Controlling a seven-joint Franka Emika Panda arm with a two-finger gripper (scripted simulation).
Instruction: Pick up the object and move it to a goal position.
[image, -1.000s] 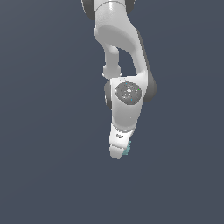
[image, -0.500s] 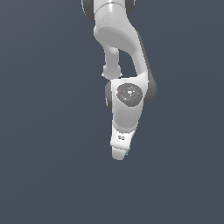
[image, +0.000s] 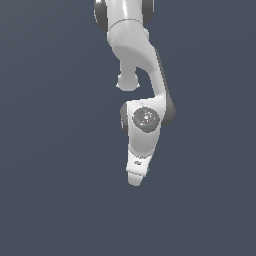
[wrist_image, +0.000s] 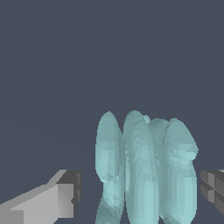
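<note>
Left finger: in the wrist view a pale grey finger (wrist_image: 48, 202) with a dark pad stands clear of the object, a strip of dark ground showing between them.
Object: the pale teal, ridged object (wrist_image: 144, 170) sits between the two fingers, nearer the far one than the grey one; its ridges run lengthwise and its lower part is cut by the picture's edge.
Right finger: only a dark, faceted tip (wrist_image: 213, 190) shows, just beside the object; whether it touches cannot be told.
Jaws: spread wider than the object, not clenched on it.
Exterior view: the white arm (image: 142, 65) hangs downward over a plain dark blue-grey ground, with the jaws (image: 136, 178) at its lowest end; the object is mostly hidden behind them there.
Wrist view only: the object's shape and its place between the fingers.
</note>
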